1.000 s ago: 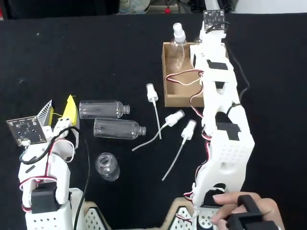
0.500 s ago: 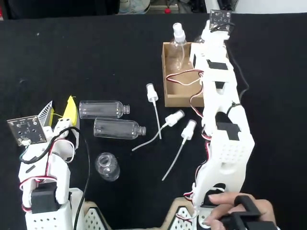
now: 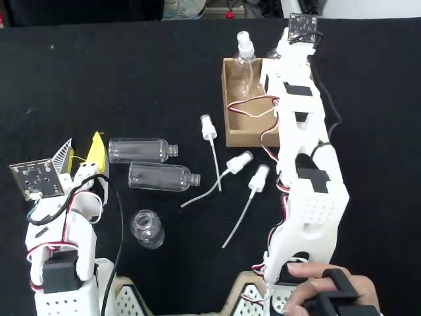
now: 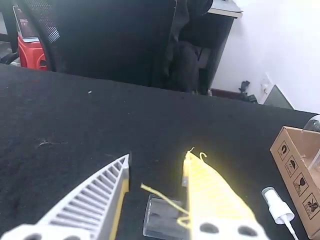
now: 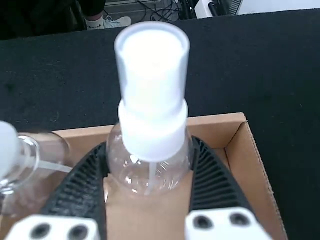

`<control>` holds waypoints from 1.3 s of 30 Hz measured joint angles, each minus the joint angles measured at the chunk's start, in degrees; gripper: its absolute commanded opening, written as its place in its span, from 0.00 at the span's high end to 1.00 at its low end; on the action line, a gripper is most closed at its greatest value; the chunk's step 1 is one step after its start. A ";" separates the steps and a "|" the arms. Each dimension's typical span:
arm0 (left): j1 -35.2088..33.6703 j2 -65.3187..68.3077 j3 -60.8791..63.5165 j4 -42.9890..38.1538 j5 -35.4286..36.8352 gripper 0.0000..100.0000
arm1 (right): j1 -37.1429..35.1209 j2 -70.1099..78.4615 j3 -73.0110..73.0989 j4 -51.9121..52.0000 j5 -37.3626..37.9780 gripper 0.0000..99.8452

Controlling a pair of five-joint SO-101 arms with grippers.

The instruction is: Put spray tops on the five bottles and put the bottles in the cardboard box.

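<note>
My right gripper stands over the cardboard box, its black fingers pressed against both sides of an upright capped bottle. A second capped bottle stands in the box's far corner. Two open bottles lie on the black table, and a third stands upright nearer the front. Three spray tops lie loose beside the box. My left gripper is open just left of the lying bottles, with nothing between its fingers.
The right arm stretches from the front edge to the box and covers the box's right side. A person's hand rests by that arm's base. Bare black table lies at the far left.
The right arm's wrist turned slightly over the box, then held still. The left arm and the loose parts did not move.
</note>
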 measured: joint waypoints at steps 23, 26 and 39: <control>-0.18 0.00 0.00 0.00 0.00 0.82 | -2.55 0.00 -0.44 4.48 4.57 0.69; -0.18 0.00 0.00 0.00 0.00 0.82 | -2.99 0.00 -0.44 4.66 4.57 0.69; -0.18 0.00 0.00 0.00 0.00 0.82 | -3.08 0.00 -0.44 5.27 4.57 0.69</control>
